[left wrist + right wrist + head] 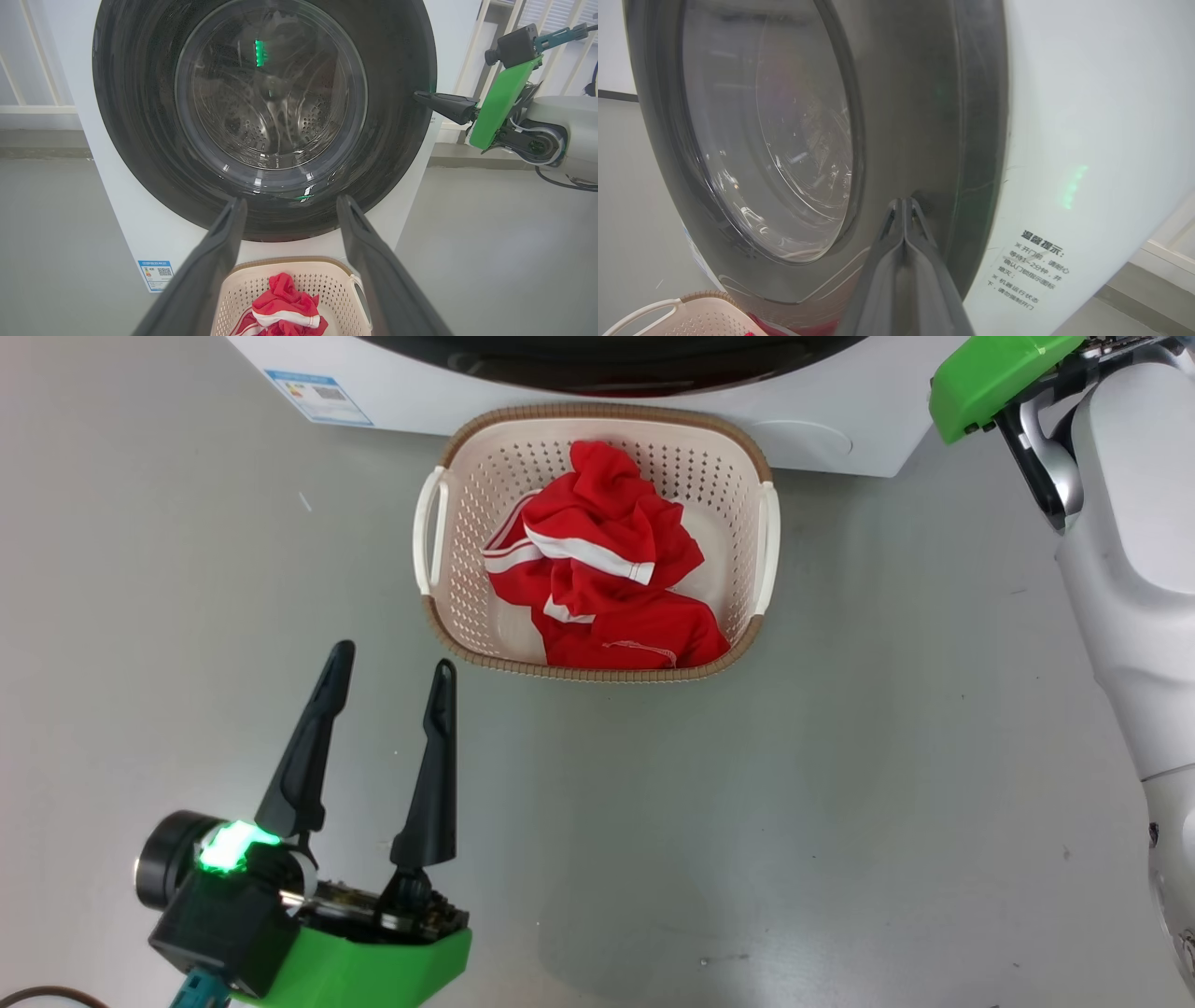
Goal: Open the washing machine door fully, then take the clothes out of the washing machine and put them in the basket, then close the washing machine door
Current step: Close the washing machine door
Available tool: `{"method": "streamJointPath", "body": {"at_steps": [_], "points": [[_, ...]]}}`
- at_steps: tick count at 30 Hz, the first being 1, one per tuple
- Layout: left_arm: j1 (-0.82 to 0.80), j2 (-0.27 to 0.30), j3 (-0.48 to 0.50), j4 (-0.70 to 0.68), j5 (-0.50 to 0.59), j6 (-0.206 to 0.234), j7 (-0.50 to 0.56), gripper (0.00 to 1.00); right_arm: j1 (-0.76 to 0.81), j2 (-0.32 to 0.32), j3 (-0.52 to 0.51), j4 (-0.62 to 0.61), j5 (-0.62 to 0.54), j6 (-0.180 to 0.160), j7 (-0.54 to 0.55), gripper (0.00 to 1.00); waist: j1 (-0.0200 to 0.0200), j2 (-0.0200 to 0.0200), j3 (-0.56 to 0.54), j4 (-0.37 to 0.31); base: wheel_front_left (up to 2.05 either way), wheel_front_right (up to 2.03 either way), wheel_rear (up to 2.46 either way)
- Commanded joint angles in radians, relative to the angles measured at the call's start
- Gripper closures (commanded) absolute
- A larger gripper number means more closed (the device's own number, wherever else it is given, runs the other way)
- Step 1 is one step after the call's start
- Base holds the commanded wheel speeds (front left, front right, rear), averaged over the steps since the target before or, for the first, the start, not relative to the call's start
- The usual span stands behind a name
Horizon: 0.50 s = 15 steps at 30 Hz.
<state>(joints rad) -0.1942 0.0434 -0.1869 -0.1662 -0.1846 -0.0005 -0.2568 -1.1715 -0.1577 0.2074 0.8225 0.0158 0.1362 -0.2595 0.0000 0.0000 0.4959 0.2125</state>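
Final step, closing the door. Bright red striped soft clothes [602, 574] lie in the cream perforated plastic basket [467, 541], upper centre of head view. Glossy black round washing machine door [140, 116] looks flush on the white box washing machine [840, 429]. Fingers of the right gripper [903, 205] are pressed together at the door rim, lower centre of right wrist view; contact unclear. Lower left of head view, the left gripper [395, 658] is spread and empty. Next probably a firm push to latch.

grey floor [840, 803], white railing [32, 109] in bkgd, even light

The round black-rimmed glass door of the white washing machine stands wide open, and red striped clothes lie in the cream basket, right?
No: the left wrist view shows the door closed against the machine; the clothes do lie in the basket.
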Motion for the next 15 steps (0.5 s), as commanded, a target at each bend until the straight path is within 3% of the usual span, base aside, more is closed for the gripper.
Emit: {"method": "streamJointPath", "body": {"at_steps": [1, 15], "points": [[-0.012, 0.007, 0.029, -0.020, 0.004, -0.002, -0.005, 0.00, -0.029, 0.009, -0.008, -0.022, -0.009, -0.006, -0.002, 1.00, 0.0000, 0.0000, -0.002, 0.000, 0.00, 0.00, 0.00], [-0.014, 0.007, 0.023, -0.021, 0.007, -0.010, -0.005, 0.00, 0.019, 0.026, 0.006, -0.071, -0.010, -0.006, -0.002, 1.00, 0.0000, 0.0000, -0.014, -0.024, 0.00, 0.00, 0.00]]}}
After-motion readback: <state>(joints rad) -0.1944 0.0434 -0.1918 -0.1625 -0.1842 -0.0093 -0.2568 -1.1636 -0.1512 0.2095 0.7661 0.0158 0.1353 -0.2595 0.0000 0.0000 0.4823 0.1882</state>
